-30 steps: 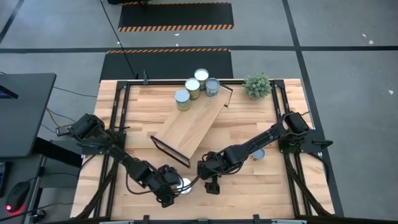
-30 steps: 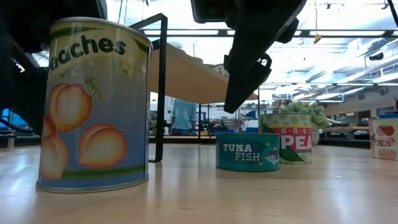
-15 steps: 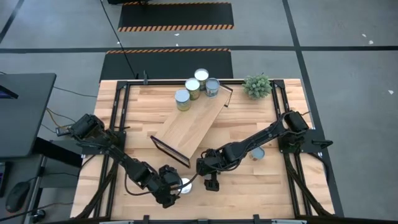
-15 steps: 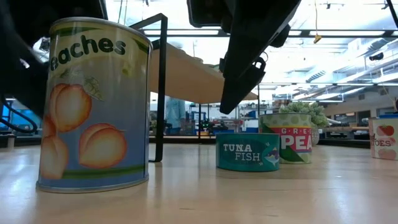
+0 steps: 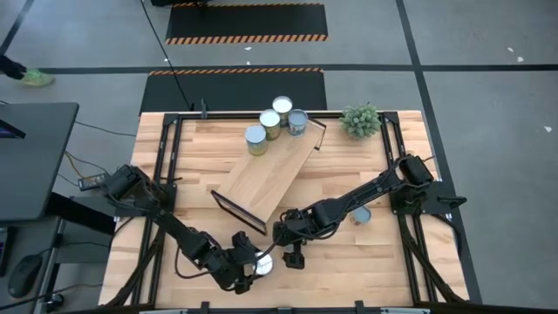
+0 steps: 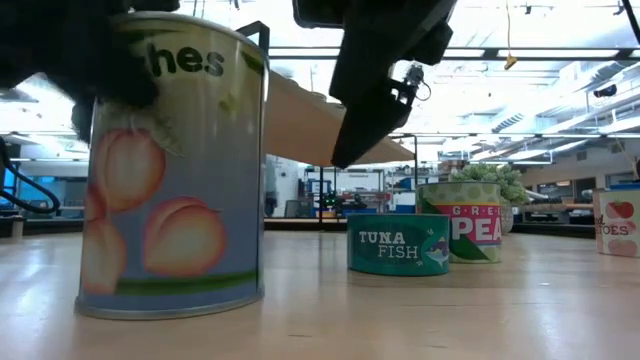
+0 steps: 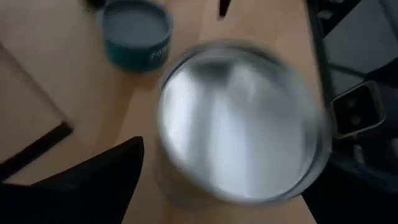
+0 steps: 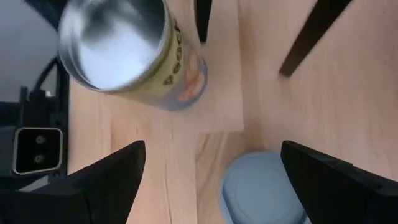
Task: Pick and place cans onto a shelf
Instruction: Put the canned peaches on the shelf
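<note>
Shifting a bit since a second ago: my left tool (image 5: pixel 255 266) has slid in around the peaches can (image 6: pixel 172 165), jaws spread wide with a finger (image 7: pixel 81 183) on either side, nothing squeezed yet. That can has budged slightly on the bench (image 5: pixel 200 166), so I've probably nudged it. My right tool (image 5: pixel 295 255) hangs open just beside it, holding nothing, with the tuna can (image 8: pixel 261 186) off to one side. Shelf (image 5: pixel 266 174) holds some cans beyond both tools, so I reckon closing on the peaches comes next.
</note>
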You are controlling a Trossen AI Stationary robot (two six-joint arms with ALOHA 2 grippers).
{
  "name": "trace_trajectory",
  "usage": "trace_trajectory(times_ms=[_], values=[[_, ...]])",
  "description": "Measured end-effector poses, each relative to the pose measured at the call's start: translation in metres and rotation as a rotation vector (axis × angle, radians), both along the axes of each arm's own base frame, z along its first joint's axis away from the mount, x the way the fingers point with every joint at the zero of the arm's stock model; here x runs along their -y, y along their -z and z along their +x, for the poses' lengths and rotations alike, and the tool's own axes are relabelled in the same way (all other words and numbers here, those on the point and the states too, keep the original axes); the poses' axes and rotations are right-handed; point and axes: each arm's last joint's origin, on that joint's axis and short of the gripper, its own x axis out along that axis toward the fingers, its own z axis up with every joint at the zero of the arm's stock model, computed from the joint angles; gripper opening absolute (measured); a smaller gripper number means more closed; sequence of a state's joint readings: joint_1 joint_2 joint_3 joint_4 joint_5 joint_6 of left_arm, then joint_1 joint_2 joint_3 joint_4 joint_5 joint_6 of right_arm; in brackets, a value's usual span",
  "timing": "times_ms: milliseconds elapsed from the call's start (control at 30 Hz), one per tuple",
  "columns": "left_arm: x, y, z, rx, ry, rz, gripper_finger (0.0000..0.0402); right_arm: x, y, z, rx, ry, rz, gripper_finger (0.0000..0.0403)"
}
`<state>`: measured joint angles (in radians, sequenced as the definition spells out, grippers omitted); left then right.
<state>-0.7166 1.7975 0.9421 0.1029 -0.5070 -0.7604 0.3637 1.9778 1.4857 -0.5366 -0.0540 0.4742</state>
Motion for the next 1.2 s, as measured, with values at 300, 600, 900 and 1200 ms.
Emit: trace_trajectory(times_ms=[300,600,900,1200], values=[[0.001,-0.002,0.005,0.062,0.038,0.055,0.0394,0.004,0.002,-0.002,-0.035,-0.008,-0.022,0.0382],[-0.006,-0.003,0.012,0.074,0.051,0.102,0.0359,0.021,-0.015,-0.013,-0.077,0.02,-0.074,0.0382],[-0.006,-0.007,0.016,0.105,0.03,0.011,0.0312,0.029,-0.038,-0.026,-0.054,0.061,-0.138,0.0382],[0.004,-0.043,0.018,0.163,0.081,-0.11,0.0312,0.04,-0.063,-0.049,-0.085,0.087,-0.223,0.0382]])
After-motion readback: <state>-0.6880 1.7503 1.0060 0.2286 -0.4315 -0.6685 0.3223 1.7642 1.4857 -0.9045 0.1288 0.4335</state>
